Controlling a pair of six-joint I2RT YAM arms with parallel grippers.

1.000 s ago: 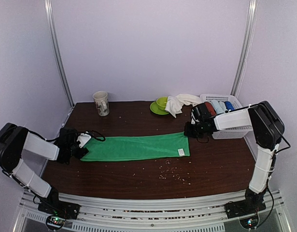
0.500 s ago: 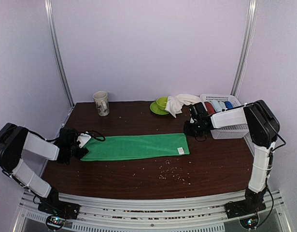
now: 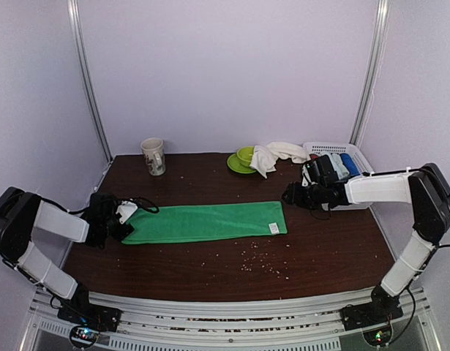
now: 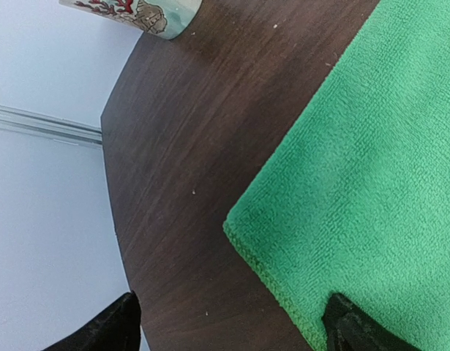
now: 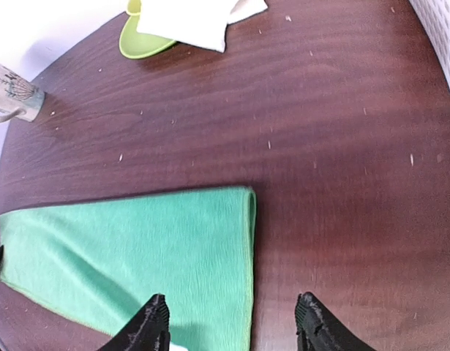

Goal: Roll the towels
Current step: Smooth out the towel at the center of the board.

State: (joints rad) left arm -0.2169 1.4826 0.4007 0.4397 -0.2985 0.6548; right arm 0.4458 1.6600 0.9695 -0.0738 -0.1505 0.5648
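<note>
Here the left gripper gapes wide over the green towel corner.

Prob. lab: blank walls, alu rails

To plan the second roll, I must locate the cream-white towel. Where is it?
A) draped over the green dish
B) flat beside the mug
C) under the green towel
A: the cream-white towel lies bunched over one side of the green dish.

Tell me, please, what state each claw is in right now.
Left claw: open, holding nothing, at the green towel corner.
Right claw: open, holding nothing, over its other end.
</note>
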